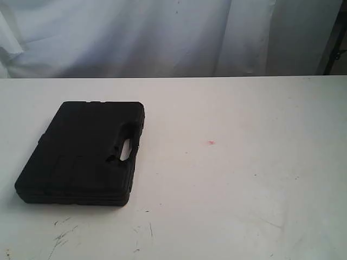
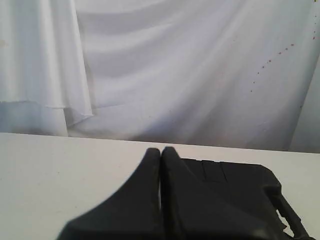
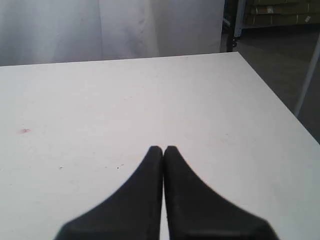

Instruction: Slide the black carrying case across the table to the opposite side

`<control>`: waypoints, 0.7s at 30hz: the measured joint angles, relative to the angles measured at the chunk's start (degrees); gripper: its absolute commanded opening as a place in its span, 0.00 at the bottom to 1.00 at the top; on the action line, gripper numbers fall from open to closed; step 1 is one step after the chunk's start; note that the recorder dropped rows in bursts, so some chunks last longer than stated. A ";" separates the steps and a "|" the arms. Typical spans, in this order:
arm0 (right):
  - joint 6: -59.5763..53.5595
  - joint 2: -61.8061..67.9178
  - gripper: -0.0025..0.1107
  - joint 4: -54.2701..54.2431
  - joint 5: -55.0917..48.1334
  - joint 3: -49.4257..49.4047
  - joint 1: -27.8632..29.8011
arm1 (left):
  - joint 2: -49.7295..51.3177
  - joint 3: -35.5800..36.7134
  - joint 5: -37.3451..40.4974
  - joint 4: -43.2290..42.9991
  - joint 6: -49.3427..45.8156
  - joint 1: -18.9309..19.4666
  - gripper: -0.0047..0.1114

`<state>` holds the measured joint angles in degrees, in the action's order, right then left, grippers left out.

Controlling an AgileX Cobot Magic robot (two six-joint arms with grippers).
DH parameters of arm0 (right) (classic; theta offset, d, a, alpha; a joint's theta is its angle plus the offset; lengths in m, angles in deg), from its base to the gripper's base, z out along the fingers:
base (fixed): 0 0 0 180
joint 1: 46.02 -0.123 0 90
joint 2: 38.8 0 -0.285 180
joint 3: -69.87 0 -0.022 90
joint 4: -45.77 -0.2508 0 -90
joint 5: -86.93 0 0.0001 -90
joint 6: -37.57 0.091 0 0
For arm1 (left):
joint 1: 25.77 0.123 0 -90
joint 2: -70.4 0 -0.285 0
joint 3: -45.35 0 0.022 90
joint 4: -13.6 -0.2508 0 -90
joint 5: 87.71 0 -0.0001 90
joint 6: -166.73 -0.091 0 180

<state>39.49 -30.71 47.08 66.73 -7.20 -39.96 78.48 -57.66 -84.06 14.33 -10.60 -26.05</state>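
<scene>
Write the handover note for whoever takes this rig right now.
Left gripper: shut, empty, well clear of the black carrying case.
Right gripper: shut, empty, over the table near its right edge.
Case: flat on the table's left part, handle toward the pink spot.
Done: no slide evident.
Left: push the case across to the right side.

I seem to work in a lab's recording bay: white sheets (image 1: 162, 38) hang at twelve o'clock behind my scuffed worktop (image 1: 244, 189), with shelved cardboard boxes (image 3: 280, 10) beyond.

No legible text — no labels
</scene>
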 measured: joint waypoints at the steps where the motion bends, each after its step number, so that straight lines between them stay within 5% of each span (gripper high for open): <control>1: 0.00 0.00 0.02 0.00 0.00 0.00 0.00 | 0.00 0.00 0.00 0.00 0.12 0.00 0.04; 12: 0.00 0.00 0.02 0.00 0.00 0.00 0.00 | -0.04 -0.46 -6.81 4.90 0.12 0.00 0.04; 21: 0.00 0.00 0.02 0.00 0.00 0.00 0.00 | 11.97 -18.11 2.59 5.70 0.12 0.00 0.04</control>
<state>39.49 -30.71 47.08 66.73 -7.20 -39.96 90.44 -75.77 -81.48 20.04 -10.48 -26.05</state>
